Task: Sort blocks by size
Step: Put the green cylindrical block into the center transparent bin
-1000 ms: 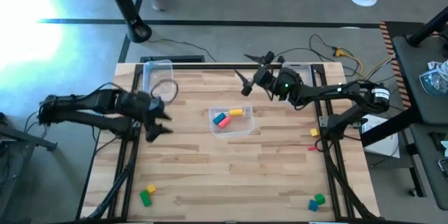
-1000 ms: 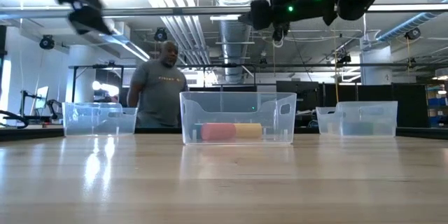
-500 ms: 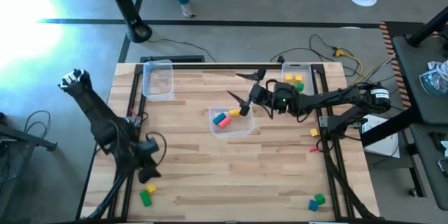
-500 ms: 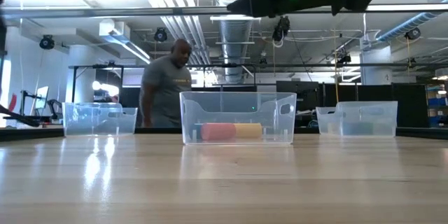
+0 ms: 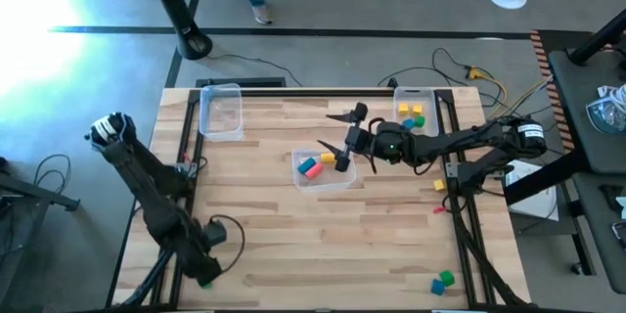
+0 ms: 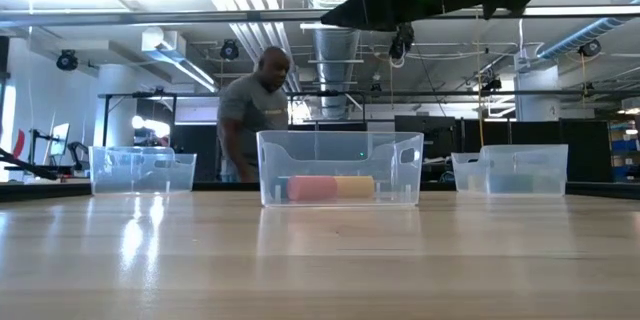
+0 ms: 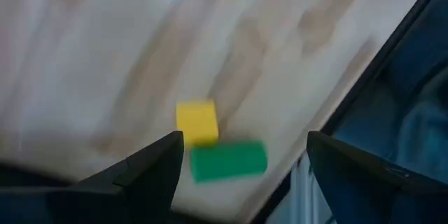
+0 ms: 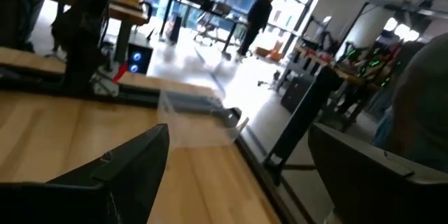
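Both grippers found spread open. Saw the left gripper (image 7: 245, 136) low over the counter (image 5: 293, 240), fingers (image 7: 150, 164) wide apart and pinching nothing. Found a yellow block (image 7: 197, 122) and a green block (image 7: 228, 159) straight ahead of it, lying in the gap between the fingers, touching each other and resting on the wood; no contact with either finger. Could barely make out that pair in the high view, hidden under the left gripper (image 5: 206, 270).

Saw the right gripper (image 5: 331, 133) raised above the counter, fingers parted and empty, held over the far edge of the middle bin (image 5: 344, 182). Noted three blocks in that bin just below it: a second yellow block (image 5: 330, 157) nearest, then a pink block (image 5: 311, 167) and a blue block (image 5: 303, 162) a little farther off. Found the right bin (image 5: 415, 94) behind the right gripper, beside its arm, with several small yellow, green and blue pieces inside. Found the left bin (image 5: 220, 112) well apart on the gripper's other side. Spotted more pieces far from it along the counter's right edge: a small yellow piece (image 5: 439, 185), a red piece (image 5: 436, 206), and a green and blue pair (image 5: 443, 280) at the near corner.

Made out a person (image 6: 250, 110) beyond the counter.
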`<action>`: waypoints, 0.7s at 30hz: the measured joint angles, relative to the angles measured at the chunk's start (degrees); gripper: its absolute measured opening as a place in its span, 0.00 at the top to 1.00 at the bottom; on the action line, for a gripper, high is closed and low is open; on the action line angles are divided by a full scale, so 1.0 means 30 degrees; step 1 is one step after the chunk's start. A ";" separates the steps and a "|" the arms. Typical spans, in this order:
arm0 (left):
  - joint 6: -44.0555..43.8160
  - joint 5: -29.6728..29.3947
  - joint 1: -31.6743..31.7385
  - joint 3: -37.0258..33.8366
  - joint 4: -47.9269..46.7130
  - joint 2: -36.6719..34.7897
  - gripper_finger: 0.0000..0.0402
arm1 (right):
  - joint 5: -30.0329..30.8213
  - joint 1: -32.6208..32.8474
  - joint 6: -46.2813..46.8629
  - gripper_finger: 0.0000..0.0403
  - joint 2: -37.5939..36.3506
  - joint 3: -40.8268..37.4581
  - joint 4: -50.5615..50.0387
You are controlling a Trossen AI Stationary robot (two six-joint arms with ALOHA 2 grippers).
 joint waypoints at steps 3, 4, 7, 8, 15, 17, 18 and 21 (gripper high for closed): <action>0.0090 0.1569 -0.0009 0.0840 -0.0709 0.1335 0.28 | -0.0001 0.0057 -0.0144 0.18 0.0000 -0.0006 -0.0169; 0.0093 0.1916 -0.0042 0.1143 -0.0711 0.1778 0.28 | -0.0001 0.0057 -0.0269 0.17 0.0000 -0.0006 -0.0162; 0.0608 0.2530 -0.0168 0.2264 -0.0835 0.3165 0.28 | -0.0001 0.0049 -0.0666 0.16 0.0000 -0.0006 -0.0104; 0.0885 0.2675 -0.0188 0.2690 -0.0860 0.3645 0.28 | 0.0002 0.0049 -0.0673 0.16 0.0000 -0.0006 -0.0048; -0.0036 0.3014 -0.0448 0.5390 -0.1216 0.6188 0.28 | -0.0001 0.0086 -0.0384 0.16 0.0000 0.0059 -0.0009; -0.0522 0.3156 -0.0759 0.5724 -0.1233 0.6682 0.28 | -0.0008 0.0086 -0.0157 0.16 0.0000 0.0059 -0.0009; -0.0703 0.3157 -0.0947 0.5789 -0.1273 0.6890 0.28 | -0.0013 0.0093 -0.0048 0.16 0.0000 0.0059 -0.0015; -0.0921 0.3218 -0.1213 0.5607 -0.1489 0.7194 0.28 | -0.0008 0.0129 -0.0023 0.16 0.0000 0.0059 -0.0017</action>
